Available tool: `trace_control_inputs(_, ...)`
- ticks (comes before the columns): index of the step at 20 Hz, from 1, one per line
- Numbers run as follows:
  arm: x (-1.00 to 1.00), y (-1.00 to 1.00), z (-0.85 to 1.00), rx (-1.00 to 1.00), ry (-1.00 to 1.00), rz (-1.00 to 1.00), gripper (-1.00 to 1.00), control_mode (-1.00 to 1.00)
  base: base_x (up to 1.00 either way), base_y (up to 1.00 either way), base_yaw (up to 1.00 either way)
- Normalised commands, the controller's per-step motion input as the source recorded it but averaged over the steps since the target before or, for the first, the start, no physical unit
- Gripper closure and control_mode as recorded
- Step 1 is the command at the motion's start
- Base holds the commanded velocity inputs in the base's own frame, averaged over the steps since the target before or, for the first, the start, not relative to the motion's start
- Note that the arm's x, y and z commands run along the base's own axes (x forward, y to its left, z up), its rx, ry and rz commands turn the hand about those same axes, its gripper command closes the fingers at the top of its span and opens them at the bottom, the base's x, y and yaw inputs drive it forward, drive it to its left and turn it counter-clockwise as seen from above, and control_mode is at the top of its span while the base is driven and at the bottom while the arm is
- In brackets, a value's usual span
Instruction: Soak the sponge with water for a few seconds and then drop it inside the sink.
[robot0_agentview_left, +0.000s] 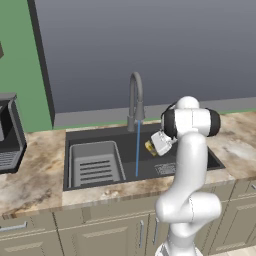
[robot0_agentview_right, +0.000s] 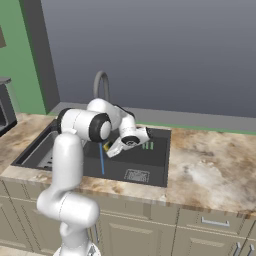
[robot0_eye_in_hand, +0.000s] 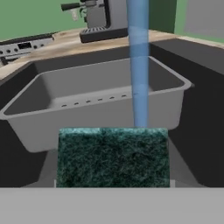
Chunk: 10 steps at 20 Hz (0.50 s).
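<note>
Over the dark sink, my gripper is shut on the small yellow sponge. In the hand view the sponge's dark green side covers my fingertips. The thin blue water falls from the grey gooseneck faucet just beyond the sponge, to its left in the left base view. Whether the stream touches the sponge I cannot tell.
A grey slotted rack fills the sink's left half, and a square drain grate lies near the front right. A dark coffee machine stands on the marble counter at the left.
</note>
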Motion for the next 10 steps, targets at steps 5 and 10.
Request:
trace_control_inputs(5,0.0,0.26,0.0,0.01,0.0,0.0,1.0,-1.0,0.0,0.0,0.0)
trace_control_inputs(10,0.0,0.19,-0.01,0.01,0.0,0.0,1.0,-1.0,0.0,0.0,0.0)
